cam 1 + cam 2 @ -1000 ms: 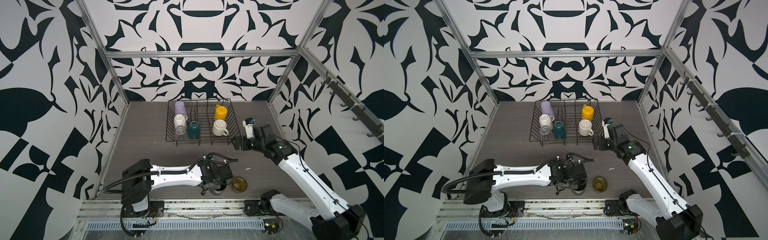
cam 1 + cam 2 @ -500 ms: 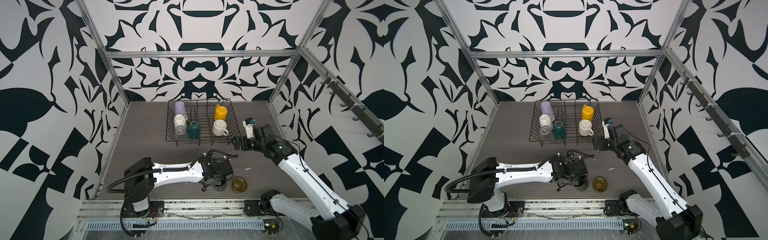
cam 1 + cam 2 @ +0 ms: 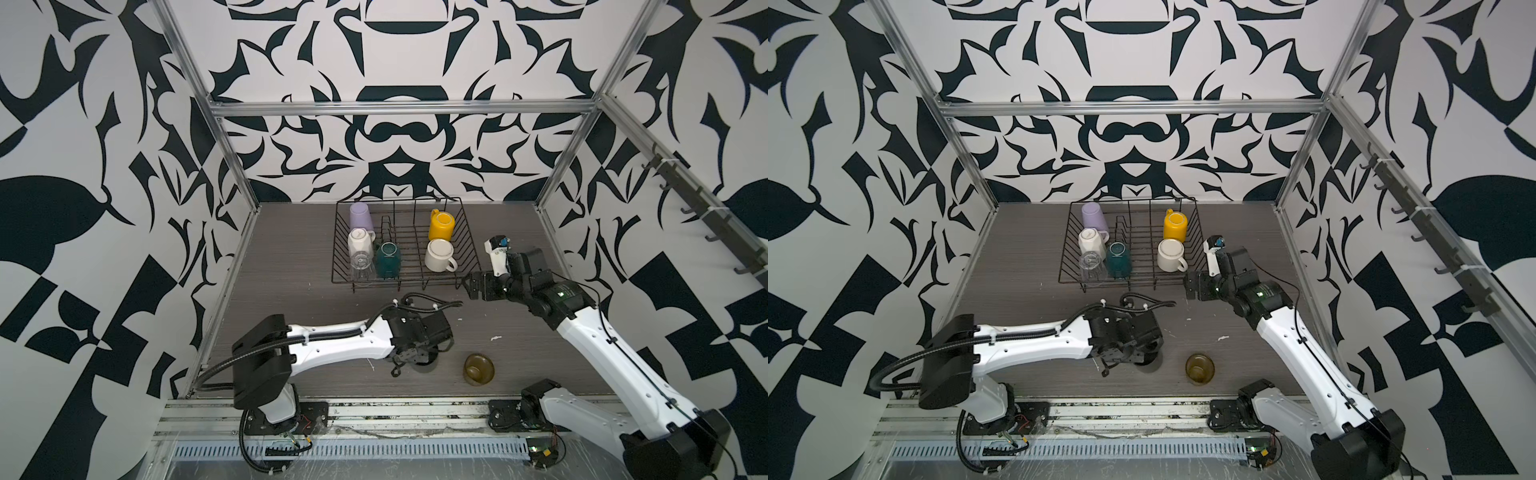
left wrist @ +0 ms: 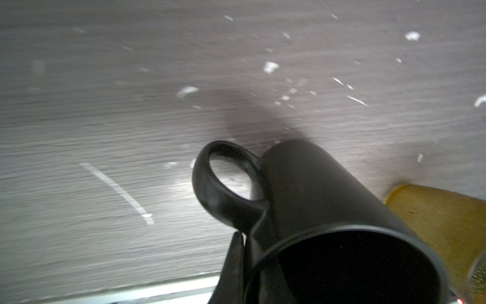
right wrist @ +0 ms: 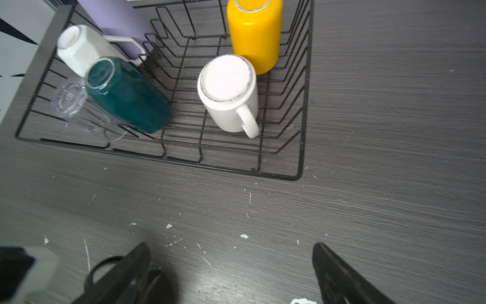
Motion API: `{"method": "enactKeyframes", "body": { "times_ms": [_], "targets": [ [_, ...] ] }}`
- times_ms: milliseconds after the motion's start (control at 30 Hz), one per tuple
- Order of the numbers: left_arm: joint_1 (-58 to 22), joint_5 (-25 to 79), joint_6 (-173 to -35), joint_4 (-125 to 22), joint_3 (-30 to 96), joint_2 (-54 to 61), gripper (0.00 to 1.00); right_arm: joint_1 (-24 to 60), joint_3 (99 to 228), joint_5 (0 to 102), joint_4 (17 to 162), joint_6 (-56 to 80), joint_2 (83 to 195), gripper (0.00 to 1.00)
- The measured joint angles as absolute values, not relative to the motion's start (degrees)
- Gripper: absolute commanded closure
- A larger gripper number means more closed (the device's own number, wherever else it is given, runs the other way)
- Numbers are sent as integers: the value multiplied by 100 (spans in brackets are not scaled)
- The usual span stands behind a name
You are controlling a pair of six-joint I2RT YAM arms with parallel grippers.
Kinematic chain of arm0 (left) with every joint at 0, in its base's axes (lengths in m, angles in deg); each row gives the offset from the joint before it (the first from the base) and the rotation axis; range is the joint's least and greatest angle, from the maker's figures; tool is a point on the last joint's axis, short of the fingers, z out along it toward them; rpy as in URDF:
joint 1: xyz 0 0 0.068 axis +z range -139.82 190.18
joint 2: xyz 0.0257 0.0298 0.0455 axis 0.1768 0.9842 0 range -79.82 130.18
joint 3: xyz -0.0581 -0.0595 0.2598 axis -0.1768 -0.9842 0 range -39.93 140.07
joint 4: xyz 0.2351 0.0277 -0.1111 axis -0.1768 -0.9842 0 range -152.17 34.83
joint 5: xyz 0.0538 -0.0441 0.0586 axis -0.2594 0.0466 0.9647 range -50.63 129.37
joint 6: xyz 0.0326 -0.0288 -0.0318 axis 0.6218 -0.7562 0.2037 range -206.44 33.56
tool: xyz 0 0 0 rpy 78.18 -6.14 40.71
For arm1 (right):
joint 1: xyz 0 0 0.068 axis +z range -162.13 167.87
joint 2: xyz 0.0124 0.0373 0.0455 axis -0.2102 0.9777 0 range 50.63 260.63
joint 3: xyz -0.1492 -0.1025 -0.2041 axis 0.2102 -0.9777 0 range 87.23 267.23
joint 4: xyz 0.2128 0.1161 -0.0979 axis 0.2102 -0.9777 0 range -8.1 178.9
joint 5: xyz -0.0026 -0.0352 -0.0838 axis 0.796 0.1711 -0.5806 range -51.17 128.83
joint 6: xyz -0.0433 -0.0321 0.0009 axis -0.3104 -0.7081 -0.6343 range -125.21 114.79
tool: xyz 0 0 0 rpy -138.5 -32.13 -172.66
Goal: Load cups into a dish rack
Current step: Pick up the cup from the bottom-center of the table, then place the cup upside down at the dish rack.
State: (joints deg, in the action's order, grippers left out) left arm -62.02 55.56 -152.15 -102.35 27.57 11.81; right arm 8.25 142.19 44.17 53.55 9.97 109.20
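While fingers (image 4: 231, 263) of the left gripper (image 4: 246, 263) pinch the black mug (image 4: 315, 197) by its rim beside the handle, the mug is at the table's (image 3: 291, 270) front. I can't tell if it's lifted. Olive-brown cup (image 3: 478, 369) stands just beside it. Right gripper (image 5: 231, 246) is spread wide and empty, off the dish rack's (image 3: 409, 257) front right corner. Racked: lilac tumbler (image 3: 360, 216), white faceted mug (image 3: 359, 241), clear glass (image 3: 360, 264), teal mug (image 3: 388, 257), yellow mug (image 3: 441, 224), white mug (image 3: 439, 255).

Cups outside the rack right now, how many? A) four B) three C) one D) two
D: only the black mug and the olive cup sit outside the rack.
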Motion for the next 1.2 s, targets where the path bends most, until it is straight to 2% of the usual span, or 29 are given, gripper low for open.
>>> {"method": "enactKeyframes", "body": {
  "times_ms": [200,300,400,667,867,1200],
  "targets": [
    [-5122,5593,-14839,-9973,1844,-834,100,814,14216,5062,5750,1141,10953,2],
    [-4405,5271,-14700,-9452,1339,-1837,100,810,14212,5495,6080,1235,10935,2],
    [-3824,4808,-14457,-9251,1175,-2285,100,810,14177,6011,6450,1333,10907,2],
    [-2506,2834,-13755,-8390,1103,-2460,100,810,13908,7643,7733,1797,10924,3],
    [-1617,1385,-13738,-7417,1127,-2104,100,810,13867,8273,8423,2044,10927,2],
    [-1494,380,-12958,-6810,1310,-1472,100,877,13900,8747,8740,2594,11466,3]
  ]
}}
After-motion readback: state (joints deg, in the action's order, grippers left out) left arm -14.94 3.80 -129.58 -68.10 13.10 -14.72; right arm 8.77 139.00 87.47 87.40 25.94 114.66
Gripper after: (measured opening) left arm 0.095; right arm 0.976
